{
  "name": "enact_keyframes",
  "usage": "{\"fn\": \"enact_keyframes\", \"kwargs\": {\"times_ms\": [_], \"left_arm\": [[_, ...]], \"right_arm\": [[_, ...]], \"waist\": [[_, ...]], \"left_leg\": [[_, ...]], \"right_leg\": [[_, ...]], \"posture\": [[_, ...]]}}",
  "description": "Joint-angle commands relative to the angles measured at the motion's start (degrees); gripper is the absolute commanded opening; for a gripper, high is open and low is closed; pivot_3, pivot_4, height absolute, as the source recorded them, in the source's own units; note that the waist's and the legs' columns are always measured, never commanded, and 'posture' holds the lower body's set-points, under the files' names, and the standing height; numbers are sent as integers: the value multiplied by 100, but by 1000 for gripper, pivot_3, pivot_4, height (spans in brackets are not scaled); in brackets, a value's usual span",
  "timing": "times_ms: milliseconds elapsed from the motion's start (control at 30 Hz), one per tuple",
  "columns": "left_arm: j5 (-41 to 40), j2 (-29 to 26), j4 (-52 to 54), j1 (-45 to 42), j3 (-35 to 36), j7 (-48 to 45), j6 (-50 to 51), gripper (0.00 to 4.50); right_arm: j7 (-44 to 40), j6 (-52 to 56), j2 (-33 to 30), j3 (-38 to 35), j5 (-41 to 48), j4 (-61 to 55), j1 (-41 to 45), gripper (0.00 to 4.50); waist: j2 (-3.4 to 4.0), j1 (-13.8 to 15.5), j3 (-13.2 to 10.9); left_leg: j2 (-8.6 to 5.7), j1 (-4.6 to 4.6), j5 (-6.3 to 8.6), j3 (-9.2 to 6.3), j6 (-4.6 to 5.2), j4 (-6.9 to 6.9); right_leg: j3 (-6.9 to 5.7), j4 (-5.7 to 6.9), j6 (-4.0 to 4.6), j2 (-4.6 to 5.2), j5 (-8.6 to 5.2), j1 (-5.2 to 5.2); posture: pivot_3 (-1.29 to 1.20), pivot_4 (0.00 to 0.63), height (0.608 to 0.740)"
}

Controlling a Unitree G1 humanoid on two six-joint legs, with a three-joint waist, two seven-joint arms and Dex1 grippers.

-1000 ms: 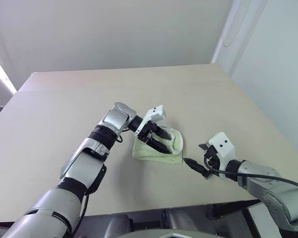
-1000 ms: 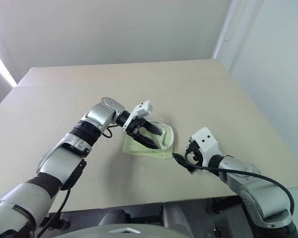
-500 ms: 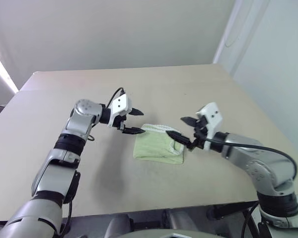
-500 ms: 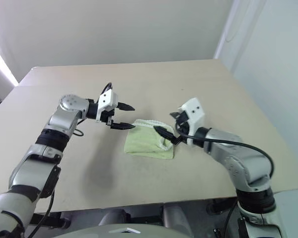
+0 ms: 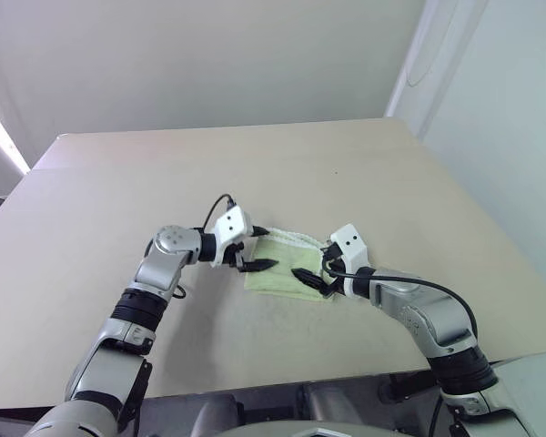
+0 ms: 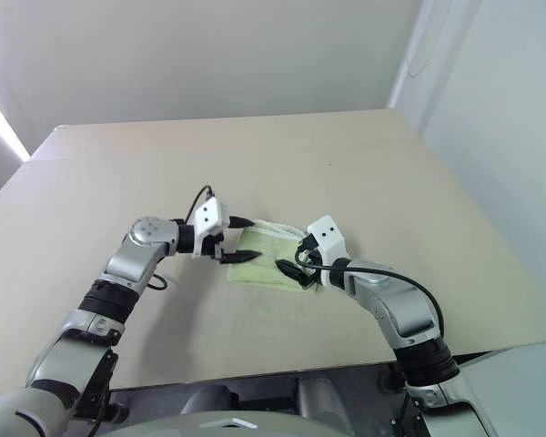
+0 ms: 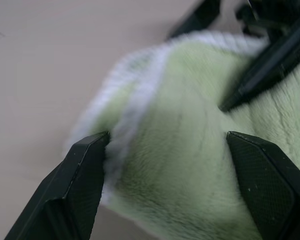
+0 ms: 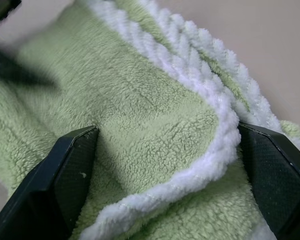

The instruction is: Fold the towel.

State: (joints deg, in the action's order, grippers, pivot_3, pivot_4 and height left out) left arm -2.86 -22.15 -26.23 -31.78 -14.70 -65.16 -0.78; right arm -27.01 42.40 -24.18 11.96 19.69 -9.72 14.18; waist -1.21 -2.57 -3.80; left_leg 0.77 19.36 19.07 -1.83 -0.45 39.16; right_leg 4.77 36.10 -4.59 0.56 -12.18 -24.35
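Observation:
The towel (image 5: 280, 273) lies folded into a small light green pad with white trim on the tan table (image 5: 146, 173). My left gripper (image 5: 267, 248) is open at the towel's left edge, its fingers (image 7: 82, 182) straddling the trimmed corner (image 7: 140, 100). Open too, my right gripper (image 5: 311, 263) reaches in from the right side. Its fingers (image 8: 65, 177) stand on either side of the layered, white-trimmed edge (image 8: 200, 95). Neither gripper pinches the cloth. In the left wrist view the right gripper's fingers (image 7: 270, 62) lie over the far part of the towel.
The table stretches wide around the towel, with its front edge (image 5: 255, 387) near me and its right edge (image 5: 491, 246) by a white wall. Nothing else stands on it.
The left gripper lifted off the towel, swung left, then came back down to its left edge. The right gripper moved in from the front right and lowered onto the towel's right edge.

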Motion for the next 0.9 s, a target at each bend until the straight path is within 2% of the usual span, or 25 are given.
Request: {"fn": "enact_keyframes", "kwargs": {"times_ms": [33,267,367,533,600,733,900], "left_arm": [[217,30,-331,-191,-82,151,-266,3938],[230,145,-483,-445,-24,289,-217,3938],[-155,59,202,-419,-45,-267,405,3938],[-890,-260,1533,-548,179,-758,2018,3938],[-929,-449,1624,-658,241,-813,2173,3938],[-896,-822,1356,-861,339,-915,2039,3938],[-758,-1173,699,-987,592,-744,1568,3938]], "right_arm": [[38,-126,18,118,-335,263,67,4500],[66,-232,70,-10,-525,273,155,4500],[-64,248,83,-573,88,-275,188,4500],[-675,776,-438,-1142,983,-1584,132,4500],[-899,896,-636,-1216,1248,-1906,152,4500],[-1246,705,-1078,-816,1090,-2185,267,4500],[-1834,-88,-1723,464,95,-2091,488,4500]], "waist": [[-2,1,2],[-2,1,7],[-2,3,6],[3,-2,3],[2,-8,2],[5,-43,1],[5,-72,-1]], "left_leg": [[0,0,0,0,0,1],[-1,-1,0,0,0,1],[-1,0,0,-1,0,2],[-1,10,0,-4,1,-1],[0,7,1,-6,2,-6],[2,1,1,-6,1,-7],[1,-2,0,-4,1,-1]], "right_leg": [[0,0,0,0,0,4],[0,0,0,0,0,27],[0,0,0,0,0,22],[0,-3,-4,1,-1,-6],[-3,-4,-6,0,-2,-6],[-4,-1,-2,-4,-4,-6],[-5,-2,-1,0,-4,-5]], "posture": [[0,0,712],[0,0,712],[0,0,712],[0,0,712],[0,0,712],[0,0,712],[0,0,712]]}}
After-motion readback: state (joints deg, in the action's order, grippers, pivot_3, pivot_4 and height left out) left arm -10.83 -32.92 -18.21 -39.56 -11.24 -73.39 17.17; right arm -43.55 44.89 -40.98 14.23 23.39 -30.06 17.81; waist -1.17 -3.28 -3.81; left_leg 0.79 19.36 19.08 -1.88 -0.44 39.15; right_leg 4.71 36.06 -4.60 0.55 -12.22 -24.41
